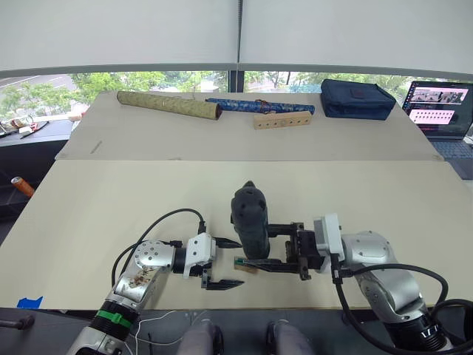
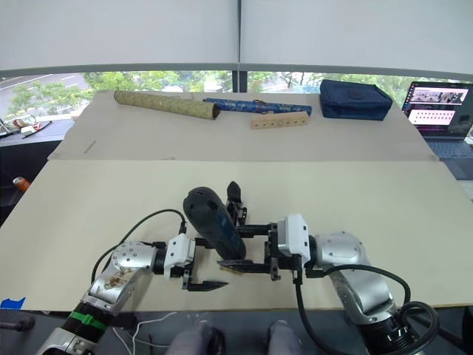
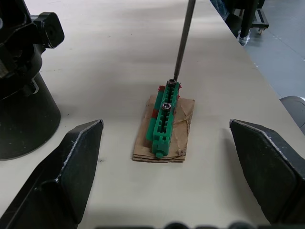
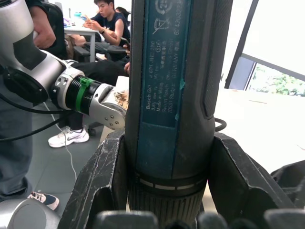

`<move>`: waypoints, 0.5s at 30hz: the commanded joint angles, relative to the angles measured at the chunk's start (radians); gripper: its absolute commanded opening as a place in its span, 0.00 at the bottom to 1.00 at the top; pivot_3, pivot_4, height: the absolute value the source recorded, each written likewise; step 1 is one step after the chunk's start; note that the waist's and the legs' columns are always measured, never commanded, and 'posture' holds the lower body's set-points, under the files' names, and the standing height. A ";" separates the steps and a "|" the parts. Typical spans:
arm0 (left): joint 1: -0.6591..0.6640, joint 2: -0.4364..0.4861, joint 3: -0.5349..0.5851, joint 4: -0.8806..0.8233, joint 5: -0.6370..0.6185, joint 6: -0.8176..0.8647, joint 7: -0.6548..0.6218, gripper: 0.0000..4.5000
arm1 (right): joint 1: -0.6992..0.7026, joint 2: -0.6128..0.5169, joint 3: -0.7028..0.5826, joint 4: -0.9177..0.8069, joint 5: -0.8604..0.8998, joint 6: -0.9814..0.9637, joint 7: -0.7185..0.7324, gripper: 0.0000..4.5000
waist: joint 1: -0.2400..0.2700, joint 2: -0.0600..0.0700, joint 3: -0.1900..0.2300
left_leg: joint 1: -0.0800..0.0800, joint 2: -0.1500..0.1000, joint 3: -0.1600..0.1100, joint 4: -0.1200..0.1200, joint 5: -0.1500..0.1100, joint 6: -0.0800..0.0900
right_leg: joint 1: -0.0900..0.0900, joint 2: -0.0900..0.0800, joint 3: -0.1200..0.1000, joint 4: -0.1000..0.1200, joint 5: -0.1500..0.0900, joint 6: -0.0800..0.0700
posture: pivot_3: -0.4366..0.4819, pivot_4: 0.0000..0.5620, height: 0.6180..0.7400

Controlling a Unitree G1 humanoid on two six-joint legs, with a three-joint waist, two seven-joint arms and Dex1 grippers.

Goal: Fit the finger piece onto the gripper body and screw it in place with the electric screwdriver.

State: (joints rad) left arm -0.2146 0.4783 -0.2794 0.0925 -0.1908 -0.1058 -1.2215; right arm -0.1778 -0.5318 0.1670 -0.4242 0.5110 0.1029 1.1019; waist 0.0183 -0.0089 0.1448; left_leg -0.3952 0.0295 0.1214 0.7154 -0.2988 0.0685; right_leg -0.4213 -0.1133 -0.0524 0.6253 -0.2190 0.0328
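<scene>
The right gripper (image 1: pixel 284 253) clamps the screwdriver (image 1: pixel 249 220) upright, its bit (image 3: pixel 183 38) touching a screw on the green block (image 3: pixel 164 118). The gripper body (image 3: pixel 21 90) stands just beside that block. The left gripper (image 1: pixel 222 264) is spread wide, empty, near the block.

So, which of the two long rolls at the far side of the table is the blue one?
The blue roll lies to the right, just behind the wooden block; the other roll is olive-gold.

On the near counter (image 1: pixel 111 200), the electric screwdriver (image 1: pixel 249 218) stands between the left pincer (image 1: pixel 222 262) and the right pincer (image 1: pixel 284 248), clamped by the right. Its bit touches the screw block (image 3: pixel 164 119), which lies on a cardboard pad (image 3: pixel 186 112). The gripper body (image 2: pixel 235 200) stands just behind. Rolls (image 1: pixel 168 105), a bag (image 1: pixel 356 99) and a laptop (image 1: pixel 442 109) lie far back.
</scene>
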 commanded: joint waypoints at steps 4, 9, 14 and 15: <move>0.028 0.002 -0.034 0.030 0.022 0.024 0.004 1.00 | -0.033 0.015 -0.043 -0.050 0.040 -0.014 -0.018 0.43 | 0.000 0.000 0.000 | 0.000 0.000 0.000 0.000 0.000 0.000 | 0.000 0.000 0.000 0.000 0.000 0.000 | 0.48 0.27 1.00; 0.026 0.003 -0.034 0.030 0.022 0.027 0.002 1.00 | -0.041 0.037 -0.048 -0.061 0.077 0.018 -0.045 0.43 | 0.000 0.000 0.000 | 0.000 0.000 0.000 0.000 0.000 0.000 | 0.000 0.000 0.000 0.000 0.000 0.000 | 0.48 0.27 1.00; 0.027 0.006 -0.034 0.028 0.021 0.029 0.000 1.00 | -0.036 0.034 -0.038 -0.066 0.088 0.045 -0.047 0.43 | 0.000 0.000 0.000 | 0.000 0.000 0.000 0.000 0.000 0.000 | 0.000 0.000 0.000 0.000 0.000 0.000 | 0.48 0.27 1.00; 0.027 0.006 -0.034 0.028 0.021 0.030 -0.001 1.00 | -0.033 0.033 -0.034 -0.065 0.086 0.048 -0.046 0.43 | -0.001 0.000 0.000 | 0.000 0.000 0.000 0.000 0.000 0.000 | 0.000 0.000 0.000 0.000 0.000 0.000 | 0.48 0.27 1.00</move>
State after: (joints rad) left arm -0.2149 0.4799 -0.2798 0.0903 -0.1908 -0.1023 -1.2240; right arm -0.2003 -0.4998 0.1476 -0.4343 0.5656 0.1473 1.0603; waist 0.0176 -0.0089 0.1448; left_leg -0.3952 0.0296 0.1214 0.7152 -0.2988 0.0685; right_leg -0.4214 -0.1134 -0.0524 0.6251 -0.2190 0.0328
